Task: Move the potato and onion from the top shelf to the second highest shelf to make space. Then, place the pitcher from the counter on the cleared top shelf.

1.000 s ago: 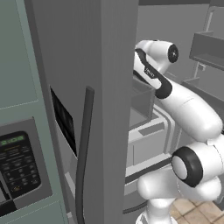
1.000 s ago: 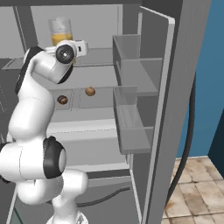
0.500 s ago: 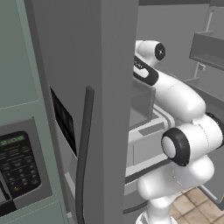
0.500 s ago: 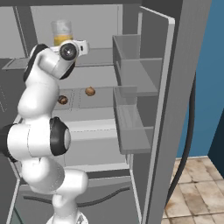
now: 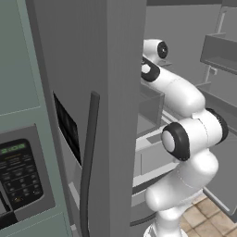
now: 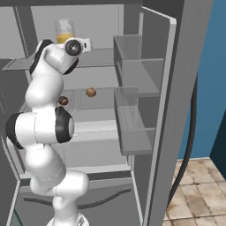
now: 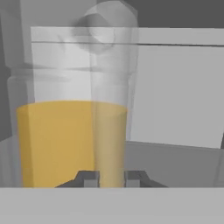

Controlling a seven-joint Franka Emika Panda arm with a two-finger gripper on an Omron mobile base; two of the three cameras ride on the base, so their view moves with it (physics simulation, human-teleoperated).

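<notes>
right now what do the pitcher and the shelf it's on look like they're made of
The pitcher looks like clear glass or plastic: the orange-yellow liquid and the fridge wall show through it. The top shelf looks like a matte pale-grey panel, maybe plastic; it shows no reflections.

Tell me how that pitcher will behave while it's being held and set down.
The pitcher looks over half full of orange liquid, so it is likely heavy and may slosh. Its clear smooth wall probably slips easily between the fingers. Being tall and narrow in the right base view, it could tip on the top shelf.
</notes>
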